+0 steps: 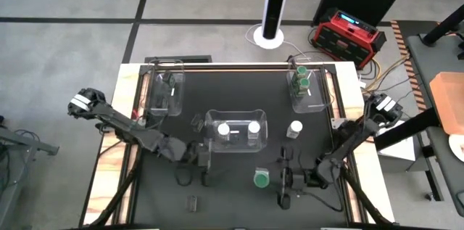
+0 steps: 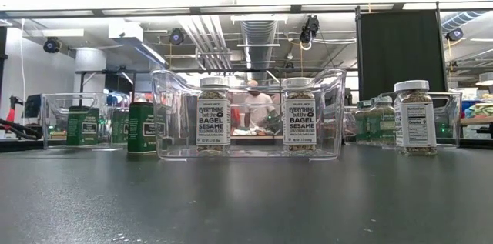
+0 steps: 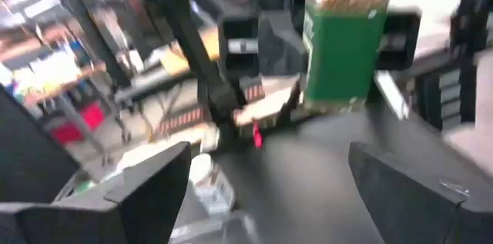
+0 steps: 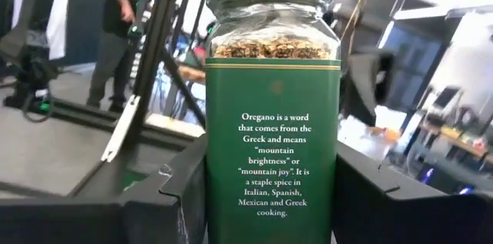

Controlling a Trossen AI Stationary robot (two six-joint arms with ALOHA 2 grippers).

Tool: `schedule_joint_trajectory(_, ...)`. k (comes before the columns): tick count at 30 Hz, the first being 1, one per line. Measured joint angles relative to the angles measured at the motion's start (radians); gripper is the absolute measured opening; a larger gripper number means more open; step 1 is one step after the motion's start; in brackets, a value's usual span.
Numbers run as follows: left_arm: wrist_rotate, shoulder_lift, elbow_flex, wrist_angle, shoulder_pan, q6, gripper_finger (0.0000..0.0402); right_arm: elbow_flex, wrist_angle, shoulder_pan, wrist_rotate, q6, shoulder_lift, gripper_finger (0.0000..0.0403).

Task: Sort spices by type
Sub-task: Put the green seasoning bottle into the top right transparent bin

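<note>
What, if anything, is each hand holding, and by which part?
Left hand: nothing. Right hand flanks the oregano jar's lower body; grip cannot be told.

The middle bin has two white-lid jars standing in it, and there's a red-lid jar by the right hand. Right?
Almost. The middle bin does hold two white-lid jars, but the jar by the right hand has a green lid, not red, as the high view shows.

Black table (image 1: 239,212): bins (image 1: 235,130), spice jars (image 1: 295,129)

Two jars (image 1: 238,129) were set side by side in the middle bin (image 1: 235,146); another jar (image 1: 295,128) stood right of it.
</note>
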Motion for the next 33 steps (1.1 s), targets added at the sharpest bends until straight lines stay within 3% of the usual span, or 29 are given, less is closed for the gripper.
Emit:
schedule_joint_trajectory(5,0.001,0.018,-0.127,0.299,-0.005,0.018,0.0335,-0.015,0.194,-0.063,-0.091,-0.117,0.066,0.0187)
schedule_joint_trajectory(10,0.001,0.020,-0.181,0.369,-0.002,0.022,0.0335,-0.023,0.281,-0.159,-0.180,-0.145,0.092,0.0187)
schedule_joint_trajectory(17,0.007,0.020,-0.175,0.393,0.025,0.175,0.0335,-0.023,0.277,-0.364,-0.541,-0.018,0.069,0.0187)
schedule_joint_trajectory(21,0.102,0.020,-0.145,0.402,0.065,0.139,0.0335,-0.023,0.265,-0.481,-0.928,0.180,0.067,0.0187)
schedule_joint_trajectory(22,0.129,0.020,-0.143,0.400,0.068,0.109,0.0335,-0.024,0.274,-0.490,-0.977,0.217,0.068,0.0187)
schedule_joint_trajectory(26,0.212,0.024,-0.143,0.400,0.060,0.033,0.0335,-0.027,0.265,-0.471,-0.959,0.220,0.070,0.0187)
schedule_joint_trajectory(33,0.147,0.071,-0.145,0.434,0.059,-0.002,0.0335,-0.026,0.172,-0.431,-0.738,0.162,0.073,0.0187)
